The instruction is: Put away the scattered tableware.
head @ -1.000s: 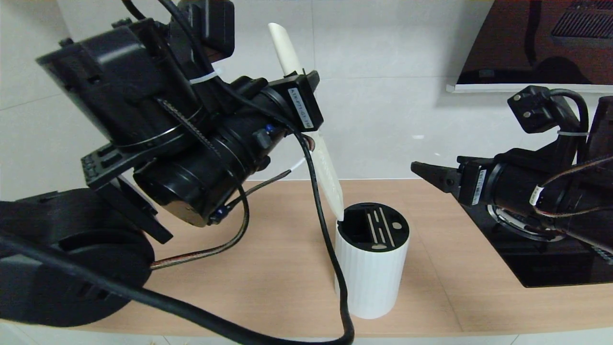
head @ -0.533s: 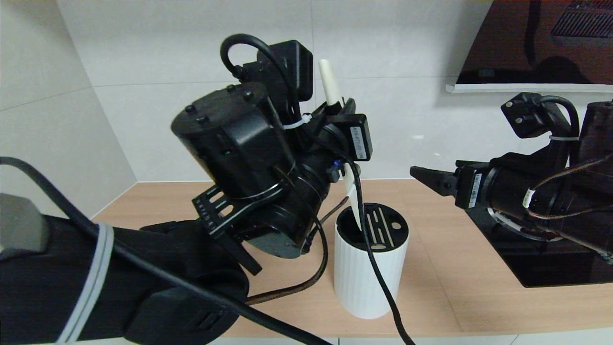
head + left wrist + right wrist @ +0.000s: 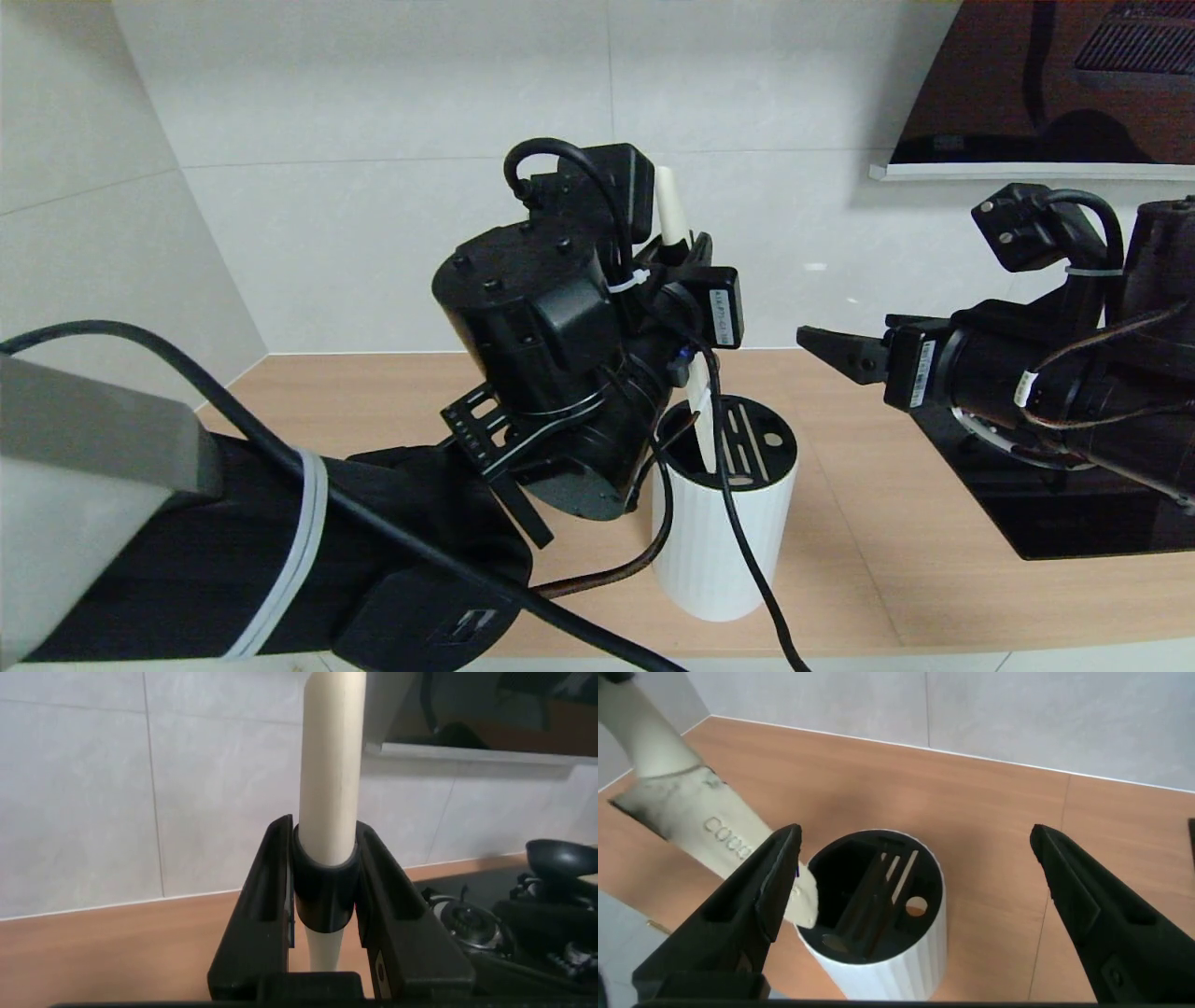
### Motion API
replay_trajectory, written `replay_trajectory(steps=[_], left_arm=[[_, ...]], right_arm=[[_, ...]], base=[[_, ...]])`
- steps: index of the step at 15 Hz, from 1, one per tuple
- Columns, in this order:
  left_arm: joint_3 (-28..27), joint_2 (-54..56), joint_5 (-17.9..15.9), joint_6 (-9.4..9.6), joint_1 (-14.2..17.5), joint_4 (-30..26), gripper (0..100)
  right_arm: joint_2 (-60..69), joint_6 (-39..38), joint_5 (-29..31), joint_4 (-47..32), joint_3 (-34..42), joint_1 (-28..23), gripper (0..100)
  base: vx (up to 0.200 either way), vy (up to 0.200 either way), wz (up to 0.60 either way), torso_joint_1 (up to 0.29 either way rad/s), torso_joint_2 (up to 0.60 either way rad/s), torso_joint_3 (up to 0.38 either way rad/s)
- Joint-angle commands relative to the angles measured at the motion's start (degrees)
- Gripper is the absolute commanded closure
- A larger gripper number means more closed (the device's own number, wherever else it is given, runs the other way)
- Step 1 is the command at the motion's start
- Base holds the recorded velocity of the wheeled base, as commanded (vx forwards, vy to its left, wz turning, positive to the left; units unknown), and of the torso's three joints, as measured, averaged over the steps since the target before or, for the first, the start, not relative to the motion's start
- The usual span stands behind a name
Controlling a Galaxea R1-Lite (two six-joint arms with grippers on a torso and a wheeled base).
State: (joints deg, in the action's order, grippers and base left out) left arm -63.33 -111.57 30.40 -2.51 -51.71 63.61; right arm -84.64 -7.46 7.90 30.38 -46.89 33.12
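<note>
Left fingers: My left gripper (image 3: 327,873) is clamped on the rounded handle of a cream utensil (image 3: 329,765), one finger on each side of it.
Utensil: The handle end stands above my fingers and the flat, solid blade (image 3: 701,835) hangs below them.
Axis: Its long axis runs close to upright, leaning a little, with the blade tip lowest.
Holder: The white ribbed holder (image 3: 724,541) stands straight below my left fingers, near the front edge of the wooden counter (image 3: 373,401). The blade tip sits at the mouth of its wide compartment, on the side away from the narrow slots. How deep the tip has gone I cannot tell.
Right fingers: My right gripper (image 3: 826,347) hangs with its fingers spread wide and nothing between them. It is raised over the counter's hob side, apart from the holder.
Nearer arm: The left arm, which already carries the piece.
Next move: As I judge it, a straight descent along the utensil's own axis, then release.
Risk: The lean could catch the blade on the rim or tip the holder.
</note>
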Motion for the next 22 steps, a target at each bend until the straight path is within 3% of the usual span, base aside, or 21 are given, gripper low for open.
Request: replay_trajectory(steps=[1,8,14,22], left_arm=[[-0.2,-1.4,0.0,-0.04,0.0,0.4,100],[-0.9,-3.4,0.0,-0.04,0.2,0.8,100],[-2.3,-1.2,-0.2,-0.04,2.5,1.8,100],[-2.8,-8.1,-0.3,-0.13,2.1,3.3,100]], right_arm=[[-0.1,0.0,0.0,0.0,0.0,0.1,0],[0.0,0.1,0.0,0.0,0.1,0.1,0],[-0.1,0.1,0.0,0.0,0.1,0.1,0],[0.0,0.1,0.0,0.0,0.1,0.1,0]], base=[[0.0,0.0,0.0,0.0,0.0,0.0],[0.0,0.0,0.0,0.0,0.0,0.0],[0.0,0.0,0.0,0.0,0.0,0.0],[0.0,0.0,0.0,0.0,0.0,0.0]])
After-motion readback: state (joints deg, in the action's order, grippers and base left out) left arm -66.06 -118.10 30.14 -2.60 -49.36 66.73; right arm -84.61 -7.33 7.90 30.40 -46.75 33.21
